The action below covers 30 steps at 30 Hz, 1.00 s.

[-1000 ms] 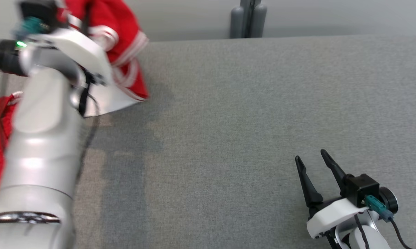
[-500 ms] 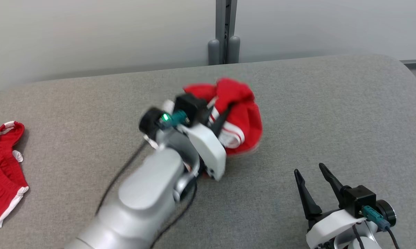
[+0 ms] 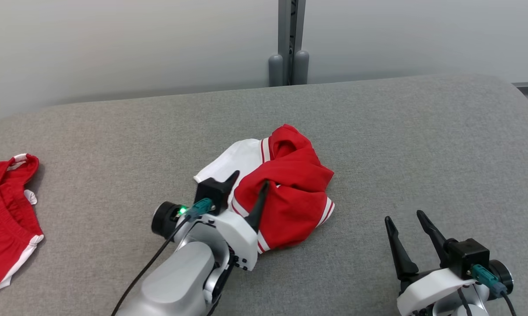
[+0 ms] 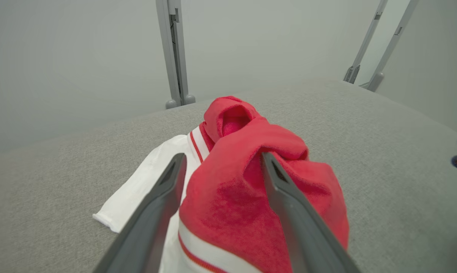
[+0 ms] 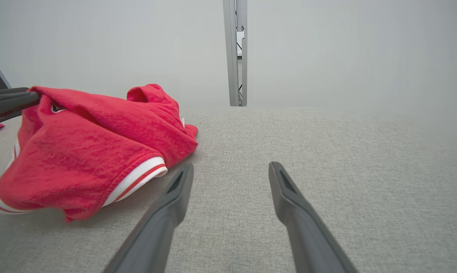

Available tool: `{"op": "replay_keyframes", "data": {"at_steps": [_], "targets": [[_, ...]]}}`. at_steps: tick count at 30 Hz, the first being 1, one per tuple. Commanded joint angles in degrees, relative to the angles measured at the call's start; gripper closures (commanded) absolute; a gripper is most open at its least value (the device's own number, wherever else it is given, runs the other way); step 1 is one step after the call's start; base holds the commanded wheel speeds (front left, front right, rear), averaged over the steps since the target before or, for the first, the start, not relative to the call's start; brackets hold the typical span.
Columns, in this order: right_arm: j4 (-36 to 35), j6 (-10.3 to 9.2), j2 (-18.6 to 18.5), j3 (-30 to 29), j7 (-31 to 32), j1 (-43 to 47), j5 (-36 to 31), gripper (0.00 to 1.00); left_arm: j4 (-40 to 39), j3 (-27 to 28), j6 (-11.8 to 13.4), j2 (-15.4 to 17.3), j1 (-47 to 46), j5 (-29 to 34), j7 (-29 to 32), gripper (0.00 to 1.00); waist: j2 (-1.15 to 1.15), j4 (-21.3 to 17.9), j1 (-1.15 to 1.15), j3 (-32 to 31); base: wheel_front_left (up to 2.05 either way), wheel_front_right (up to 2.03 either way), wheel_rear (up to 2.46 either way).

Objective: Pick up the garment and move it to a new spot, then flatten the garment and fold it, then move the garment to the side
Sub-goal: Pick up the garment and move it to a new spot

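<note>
The garment (image 3: pixel 290 197) is a red top with white panels and striped trim, lying crumpled in a heap at the middle of the grey table (image 3: pixel 422 145). My left gripper (image 3: pixel 251 178) stands open at the heap's near-left side, its two fingers spread with a red fold between them, not pinched. In the left wrist view the garment (image 4: pixel 232 204) bulges up between the spread fingers (image 4: pixel 164 197). My right gripper (image 3: pixel 403 215) rests open at the lower right, apart from the cloth. Its wrist view shows the garment (image 5: pixel 88 151) to the left of its empty gripper (image 5: pixel 231 165).
A second red piece with white trim (image 3: pixel 5 219) lies at the table's left edge. A grey post (image 3: pixel 289 44) stands behind the table's far edge against a pale wall. The table's right end (image 3: pixel 516 101) is rounded.
The head camera has shifted. My left arm carried the garment from the far left to the table's middle, then its jaws opened and the cloth settled on the table. The right gripper moved only a little.
</note>
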Motion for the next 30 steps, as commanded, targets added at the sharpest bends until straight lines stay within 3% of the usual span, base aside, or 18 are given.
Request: {"op": "replay_keyframes", "data": {"at_steps": [1,16,25,30], "targets": [[-0.12,-0.01,-0.22,-0.35,-0.01,0.34,0.15,0.0,-0.14,0.84,0.28,0.56,0.66,0.6,-0.27,0.0,0.0,0.25,0.0,-0.12,0.0,0.0,0.0],[-0.69,-0.02,-0.21,-1.0,-0.01,2.08,-0.39,0.0,-11.61,24.33,2.46,6.41,18.94,12.65,-0.28,0.0,0.0,1.85,0.0,-2.33,0.0,0.0,0.0],[-0.6,-0.02,-0.2,-0.78,-0.01,3.15,-0.11,0.0,-20.25,38.56,0.33,4.3,31.15,22.64,-0.3,0.0,0.0,1.7,0.0,-3.65,0.0,0.0,0.0],[-0.06,-0.02,-0.21,-0.58,-0.01,3.77,0.3,0.0,-21.73,42.46,-1.85,2.47,34.95,26.72,-0.29,0.0,0.0,1.99,0.0,-4.35,0.0,0.0,0.0]]}}
